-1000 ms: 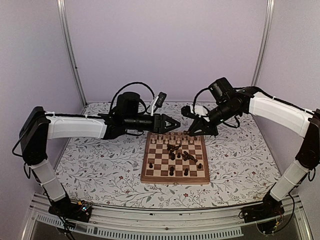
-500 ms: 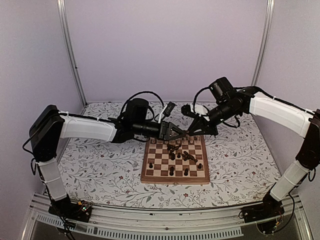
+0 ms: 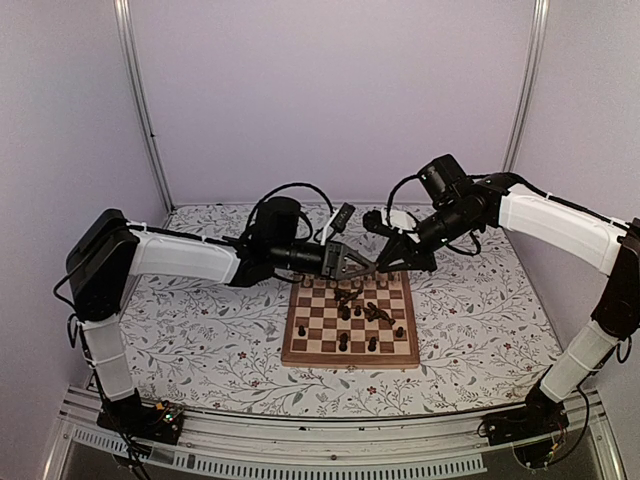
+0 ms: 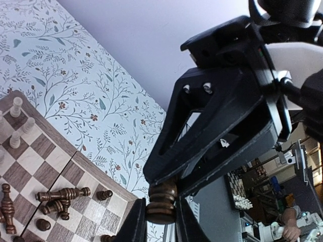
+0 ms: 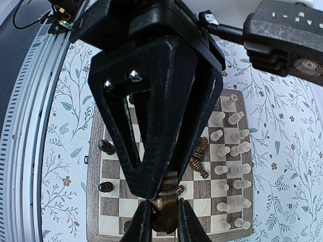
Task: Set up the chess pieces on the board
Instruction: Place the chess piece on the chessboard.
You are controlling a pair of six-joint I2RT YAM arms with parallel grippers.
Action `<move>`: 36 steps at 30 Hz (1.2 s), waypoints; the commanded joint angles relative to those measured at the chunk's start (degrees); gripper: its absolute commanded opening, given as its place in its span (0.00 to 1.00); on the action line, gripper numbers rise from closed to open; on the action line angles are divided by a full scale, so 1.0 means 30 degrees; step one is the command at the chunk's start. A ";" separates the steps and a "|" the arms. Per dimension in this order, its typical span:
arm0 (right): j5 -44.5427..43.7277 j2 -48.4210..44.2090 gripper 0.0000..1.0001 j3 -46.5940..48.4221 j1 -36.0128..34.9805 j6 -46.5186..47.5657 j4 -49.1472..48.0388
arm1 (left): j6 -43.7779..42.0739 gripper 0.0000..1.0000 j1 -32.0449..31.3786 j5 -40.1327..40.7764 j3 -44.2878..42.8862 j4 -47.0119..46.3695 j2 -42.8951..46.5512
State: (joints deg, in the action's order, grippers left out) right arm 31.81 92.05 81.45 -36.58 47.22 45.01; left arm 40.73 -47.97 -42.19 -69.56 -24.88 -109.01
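The board [image 3: 349, 363] lies mid-table. Pale pieces [image 3: 340, 273] stand along its far rows; in the right wrist view they [image 5: 233, 170] fill the right side. Dark pieces [image 3: 377, 314] lie toppled mid-board, and a few stand near the front. My left gripper [image 3: 364, 268] and right gripper [image 3: 380, 266] meet tip to tip above the board's far edge. Both are shut on one dark brown piece [image 4: 162, 199]. In the left wrist view my gripper [image 4: 161, 221] clamps its base. In the right wrist view my gripper [image 5: 164, 222] clamps the same piece [image 5: 166, 210].
The floral table surface [image 3: 200, 330] surrounds the board, with walls and metal posts at the back. The board's rim [image 5: 93, 166] and its squares [image 4: 31, 168] show below the grippers. Toppled dark pieces [image 4: 63, 194] lie near the board's centre seam.
My left arm has reached right from the table's left side to the board's far edge, and its gripper now meets the right gripper. The right arm has hardly moved.
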 commanded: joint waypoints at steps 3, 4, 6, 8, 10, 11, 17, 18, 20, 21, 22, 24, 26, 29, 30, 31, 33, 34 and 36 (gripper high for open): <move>0.0224 -0.0796 0.22 0.0068 -0.0013 -0.0367 -0.0464 | 0.0240 0.11 -0.0242 -0.0493 -0.0038 -0.1424 -0.0163; 0.0813 -0.0870 0.28 0.0155 0.0193 -0.0687 -0.0447 | 0.0180 0.10 -0.0242 -0.0338 0.0065 -0.1530 -0.0071; 0.2945 -0.1283 0.38 0.0472 0.1397 -0.1286 -0.0505 | -0.0148 0.09 -0.0270 0.0111 0.0453 -0.1798 0.0325; 0.5309 -0.1949 0.48 0.0831 0.3541 -0.2710 -0.1074 | -0.0905 0.10 -0.0342 0.1149 0.1090 -0.2026 0.0977; 0.7998 -0.2553 0.53 0.0114 0.5527 -0.5332 -0.3153 | -0.1738 0.10 -0.0449 0.2391 0.1667 -0.2423 0.1464; 0.9156 -0.2843 0.54 -0.0700 0.6269 -0.6635 -0.4591 | -0.2125 0.10 -0.0513 0.3029 0.1930 -0.2779 0.1645; 1.1088 -0.3704 0.54 -0.4539 0.6870 -1.3623 -1.0261 | -0.3552 0.11 -0.0977 0.6127 0.2783 -0.5767 0.1857; 1.1216 -0.3812 0.55 -0.5152 0.6865 -1.4376 -1.1240 | -0.3787 0.11 -0.1077 0.6503 0.2553 -0.5823 0.1720; 1.1712 -0.3816 0.56 -0.5875 0.6879 -1.6137 -1.2708 | -0.4502 0.11 -0.1343 0.7270 0.2062 -0.5746 0.1448; 1.2008 -0.3635 0.56 -0.5990 0.6866 -1.7120 -1.3187 | -0.4961 0.11 -0.1537 0.7642 0.1701 -0.5564 0.1342; 1.2228 -0.3268 0.57 -0.6000 0.6883 -1.7803 -1.3496 | -0.5509 0.12 -0.1755 0.7992 0.1330 -0.5295 0.1216; 1.2548 -0.2741 0.57 -0.5914 0.6869 -1.8759 -1.3957 | -0.6700 0.12 -0.2151 0.8679 0.0598 -0.4695 0.1024; 1.3136 -0.2212 0.57 -0.5968 0.6883 -1.9688 -1.4737 | -0.7618 0.12 -0.2457 0.9424 -0.0277 -0.3955 0.0802; 1.4174 -0.1558 0.57 -0.6193 0.6866 -2.1945 -1.6749 | -0.8606 0.13 -0.2750 1.0014 -0.1221 -0.2922 0.0514; 1.4451 -0.1437 0.56 -0.6161 0.6883 -2.2302 -1.7010 | -0.8799 0.13 -0.2822 1.0116 -0.1441 -0.2662 0.0446; 1.4735 -0.1257 0.55 -0.6132 0.6882 -2.2673 -1.7193 | -0.8966 0.13 -0.2883 1.0184 -0.1667 -0.2446 0.0368; 1.5181 -0.0967 0.53 -0.6205 0.6870 -2.3127 -1.7634 | -0.9321 0.13 -0.2990 1.0318 -0.2094 -0.1919 0.0172; 1.5390 -0.0902 0.51 -0.6379 0.6858 -2.3530 -1.8106 | -0.9507 0.13 -0.3054 1.0326 -0.2298 -0.1691 0.0073; 1.5887 -0.0929 0.49 -0.6766 0.6877 -2.4446 -1.9387 | -0.9836 0.13 -0.3147 1.0418 -0.2615 -0.1113 -0.0092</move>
State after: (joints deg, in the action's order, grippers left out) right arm 74.52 88.53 63.09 -15.73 -18.63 -4.80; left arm 15.46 -56.31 -12.88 -74.98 -32.91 -106.89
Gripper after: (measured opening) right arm 0.503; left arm 0.169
